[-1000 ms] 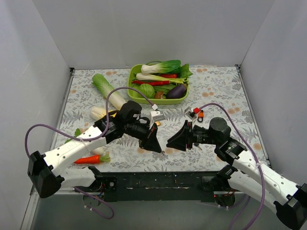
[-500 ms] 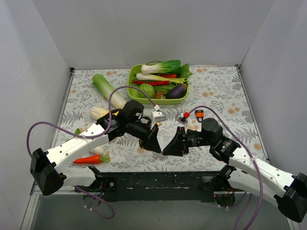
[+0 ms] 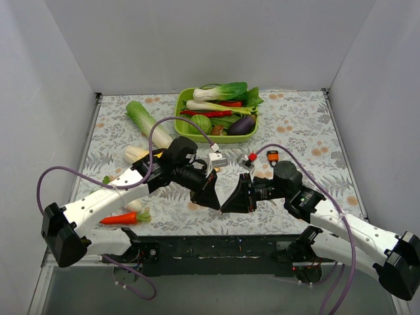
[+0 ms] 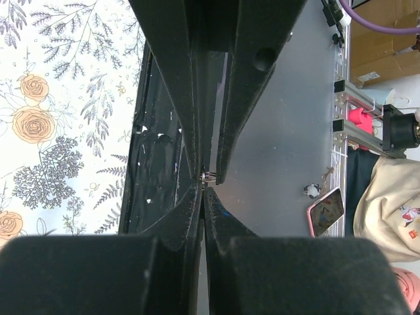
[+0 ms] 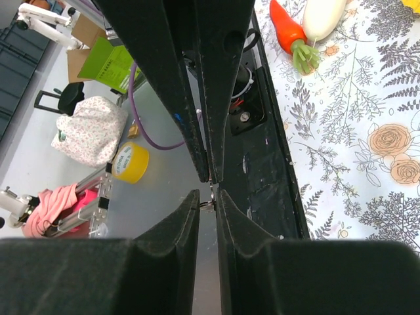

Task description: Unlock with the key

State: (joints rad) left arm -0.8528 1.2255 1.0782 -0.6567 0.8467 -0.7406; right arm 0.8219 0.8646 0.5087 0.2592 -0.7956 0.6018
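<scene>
My left gripper (image 3: pixel 213 199) and right gripper (image 3: pixel 227 203) meet tip to tip above the table's front edge. The left gripper (image 4: pixel 203 191) is shut, and a small silver bit of the key (image 4: pixel 207 176) sticks out of its tips; the black head is hidden. The right gripper (image 5: pixel 209 197) has its jaws a narrow gap apart, with that silver bit of the key (image 5: pixel 209 205) between the tips. I cannot tell whether they press on it. The orange-and-black padlock (image 3: pixel 272 156) lies on the table behind the right arm. The brass padlock is partly in view, just behind the left gripper.
A green tray (image 3: pixel 180 113) of vegetables stands at the back centre. A napa cabbage (image 3: pixel 147 122) lies behind my left arm, a daikon (image 3: pixel 134 155) and a carrot (image 3: pixel 122 218) in front of it. The black base rail (image 3: pixel 216 248) runs along the front edge.
My right gripper has moved left toward the left gripper until the tips meet around the key's end. The left gripper has barely moved.
</scene>
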